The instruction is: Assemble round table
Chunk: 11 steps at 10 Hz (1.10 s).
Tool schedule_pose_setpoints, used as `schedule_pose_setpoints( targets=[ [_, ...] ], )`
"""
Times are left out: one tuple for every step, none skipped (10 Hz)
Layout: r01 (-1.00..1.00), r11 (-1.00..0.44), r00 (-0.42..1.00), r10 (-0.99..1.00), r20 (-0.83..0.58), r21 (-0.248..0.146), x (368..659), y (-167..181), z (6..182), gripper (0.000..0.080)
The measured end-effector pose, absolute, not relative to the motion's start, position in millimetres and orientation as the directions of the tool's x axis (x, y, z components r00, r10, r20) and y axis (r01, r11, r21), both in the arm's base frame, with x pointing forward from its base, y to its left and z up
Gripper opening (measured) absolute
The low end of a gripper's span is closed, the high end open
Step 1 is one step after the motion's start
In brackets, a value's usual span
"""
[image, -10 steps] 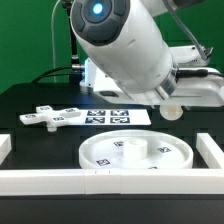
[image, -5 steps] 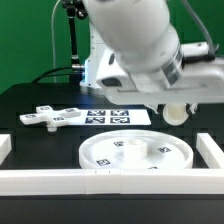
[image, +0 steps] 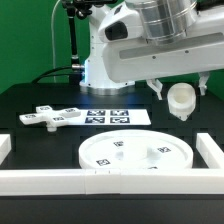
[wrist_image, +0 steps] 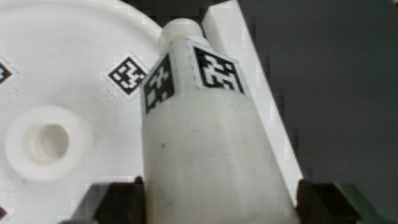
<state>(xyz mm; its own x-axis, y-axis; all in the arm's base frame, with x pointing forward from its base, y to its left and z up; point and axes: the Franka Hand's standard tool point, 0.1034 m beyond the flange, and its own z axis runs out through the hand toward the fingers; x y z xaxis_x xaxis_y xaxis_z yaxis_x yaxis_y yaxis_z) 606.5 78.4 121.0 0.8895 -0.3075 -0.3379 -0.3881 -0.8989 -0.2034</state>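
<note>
My gripper (image: 181,91) is shut on the short cylindrical post (image: 181,101) and holds it in the air above the table, at the exterior view's right. In the wrist view the tagged post (wrist_image: 205,130) runs out lengthwise from between my dark fingers (wrist_image: 111,201). The large rimmed disc (image: 135,155) lies flat near the front, below and to the left of the post. Its hub hole shows in the wrist view (wrist_image: 45,136). The flat cross-shaped piece (image: 50,116) lies at the exterior view's left, apart from the gripper.
The marker board (image: 116,117) lies behind the disc. Long white border rails run along the front (image: 60,181), the left (image: 5,146) and the right (image: 210,151). One rail shows beside the post in the wrist view (wrist_image: 246,60).
The arm has swung up and toward the exterior view's right. The post has risen a little and moved right with the gripper. The disc and the cross piece have not moved.
</note>
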Motion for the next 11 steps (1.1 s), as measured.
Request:
schedule_pose_setpoints(
  targets=[
    [-0.387,-0.897,0.91,-0.333,-0.248,-0.215,614.9,79.0,121.7,0.0409],
    [-0.379,-0.898,0.922,-0.347,-0.17,-0.222,616.6,80.4,121.8,0.0409],
    [-0.302,-0.93,0.953,-0.288,-0.096,-0.21,613.9,77.4,123.4,0.0409],
    [-0.267,-0.941,0.963,-0.267,-0.03,-0.21,616.1,73.5,132.1,0.0409],
    [-0.241,-0.949,0.965,-0.257,0.059,-0.203,618.6,69.4,138.7,0.0409],
    [-0.229,-0.953,0.96,-0.255,0.118,-0.198,615.7,64.5,143.8,0.0409],
    [-0.231,-0.952,0.937,-0.273,0.217,-0.201,615.8,59.4,150.4,0.0409],
    [-0.223,-0.954,0.922,-0.273,0.273,-0.201,613.4,62.9,145.9,0.0409],
    [-0.218,-0.955,0.907,-0.275,0.32,-0.203,615.5,64.2,145.8,0.0409],
    [-0.211,-0.956,0.879,-0.277,0.389,-0.204,616.4,64.7,146.6,0.0409],
    [-0.206,-0.958,0.872,-0.273,0.406,-0.2,612.9,65.5,142.9,0.0409]
  ],
)
